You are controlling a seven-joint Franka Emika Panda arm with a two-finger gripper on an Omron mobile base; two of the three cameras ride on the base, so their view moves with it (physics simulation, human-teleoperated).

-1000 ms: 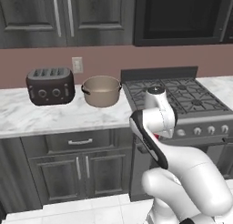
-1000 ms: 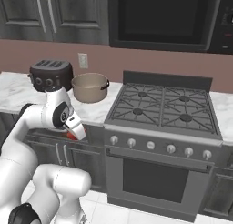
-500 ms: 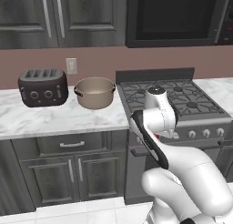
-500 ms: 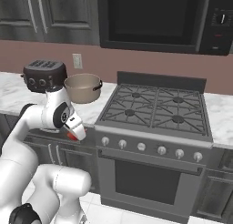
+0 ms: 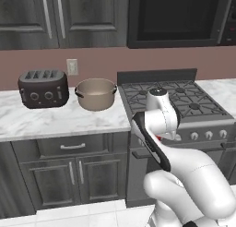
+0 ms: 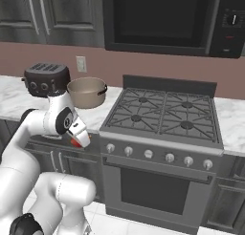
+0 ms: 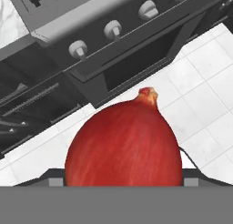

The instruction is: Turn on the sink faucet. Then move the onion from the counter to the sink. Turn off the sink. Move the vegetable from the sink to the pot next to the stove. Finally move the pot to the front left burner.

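Onion (image 7: 124,143) in tool, tip outward

glossy red onion (image 7: 123,145), veined marble counter (image 5: 55,120)

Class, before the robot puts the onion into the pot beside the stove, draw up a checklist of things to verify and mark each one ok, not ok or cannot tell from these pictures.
1. Onion in the gripper: ok; it sits red right at the hand camera, over the floor tiles.
2. Pot upright on the counter, left of the stove: ok.
3. Pot empty: ok; in the left base view its inside looks bare.
4. Gripper above the pot: not ok; it hangs low, in front of the cabinets.
5. Toaster apart from the pot: ok; a gap shows.
6. Burners off: cannot tell.
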